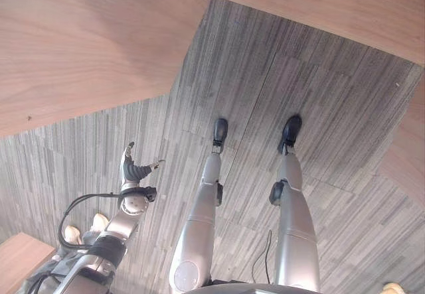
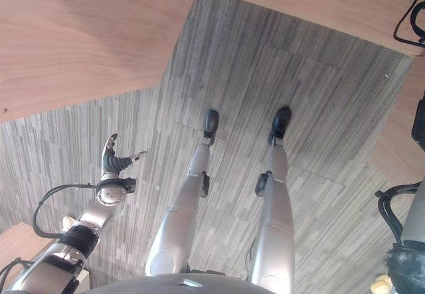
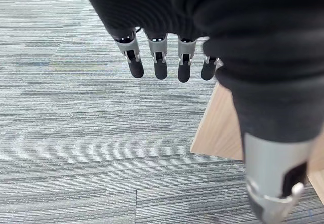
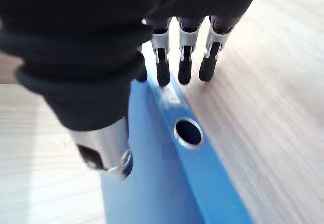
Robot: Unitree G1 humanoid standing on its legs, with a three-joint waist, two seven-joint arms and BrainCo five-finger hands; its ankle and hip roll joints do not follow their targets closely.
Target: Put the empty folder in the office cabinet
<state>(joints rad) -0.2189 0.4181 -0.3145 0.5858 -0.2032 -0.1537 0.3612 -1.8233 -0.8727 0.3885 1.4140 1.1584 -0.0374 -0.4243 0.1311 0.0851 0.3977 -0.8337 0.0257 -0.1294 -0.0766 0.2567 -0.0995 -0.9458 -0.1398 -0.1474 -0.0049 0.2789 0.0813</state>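
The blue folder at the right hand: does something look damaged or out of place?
Nothing stands out. The blue folder lies on a light wooden surface, its spine hole intact, right hand fingers straight at its edge.

The folder [image 4: 167, 183] is blue, with a metal-ringed finger hole in its spine. It lies on a pale wooden surface [image 4: 273, 97], spine up.

Left hand [image 1: 133, 169] hanging over grey striped carpet [image 1: 265, 75], fingers relaxed, wooden surface [image 1: 80, 42] beside, small wooden corner [image 1: 20, 257] nearby
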